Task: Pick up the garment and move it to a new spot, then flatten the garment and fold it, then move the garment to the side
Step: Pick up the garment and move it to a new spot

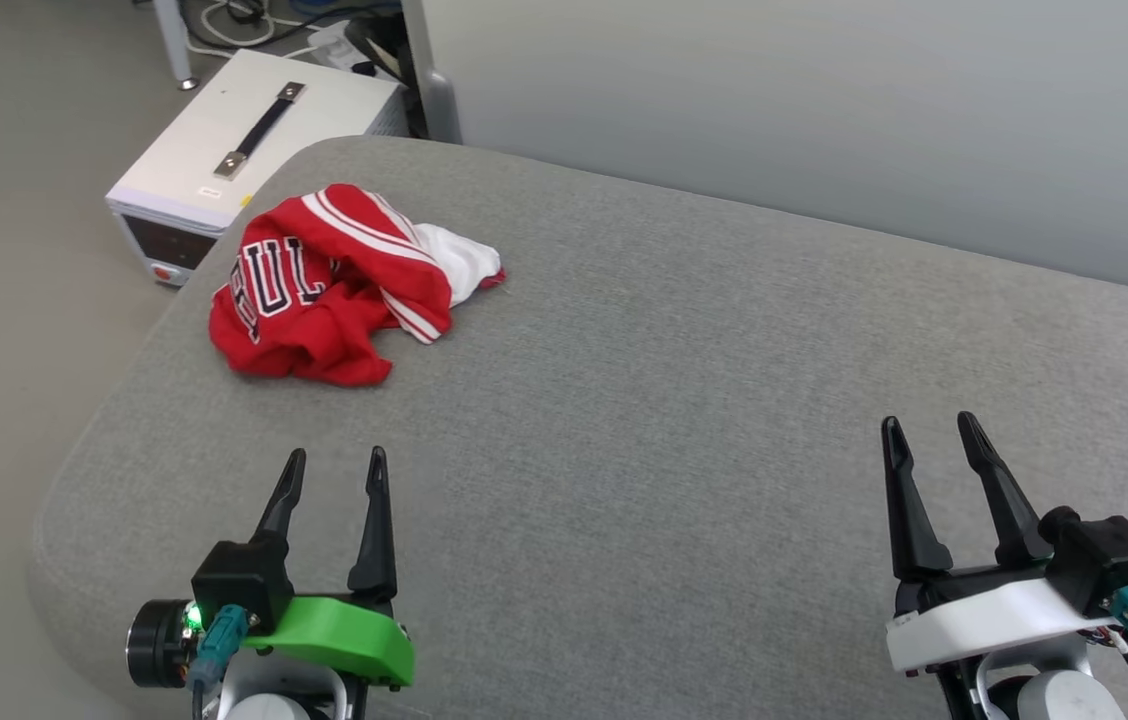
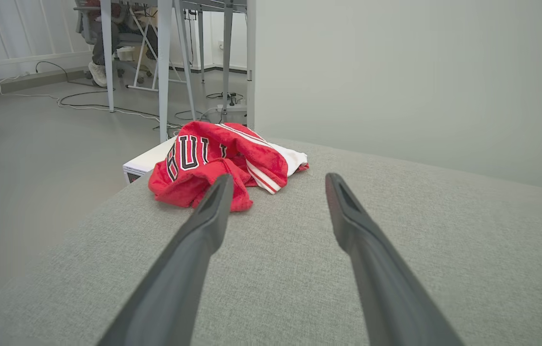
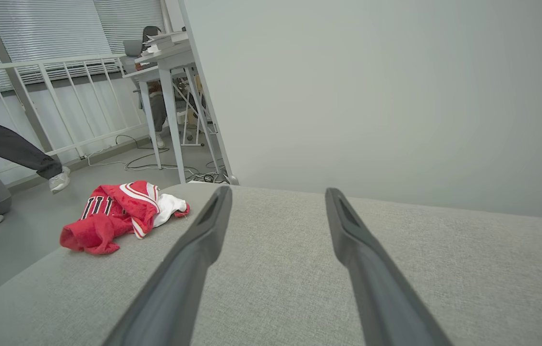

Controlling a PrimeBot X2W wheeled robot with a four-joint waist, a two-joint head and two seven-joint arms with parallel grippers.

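The garment [image 1: 334, 285] is a red jersey with white trim and black lettering, lying crumpled in a heap near the far left corner of the grey padded surface [image 1: 684, 400]. My left gripper [image 1: 335, 468] hovers open near the front left, a short way in front of the heap, with nothing between its fingers. In the left wrist view the garment [image 2: 223, 161] lies just beyond the left gripper [image 2: 276, 181]. My right gripper [image 1: 927, 428] stands open at the front right, far from the cloth. The right wrist view shows the garment [image 3: 117, 214] off to the left of the right gripper [image 3: 276, 192].
A white box with a black handle [image 1: 244, 150] stands on the floor past the surface's left corner. A pale wall [image 1: 824, 110] runs behind. Table legs and cables [image 2: 170, 72] are on the floor beyond. A person's leg [image 3: 11, 149] steps at the left.
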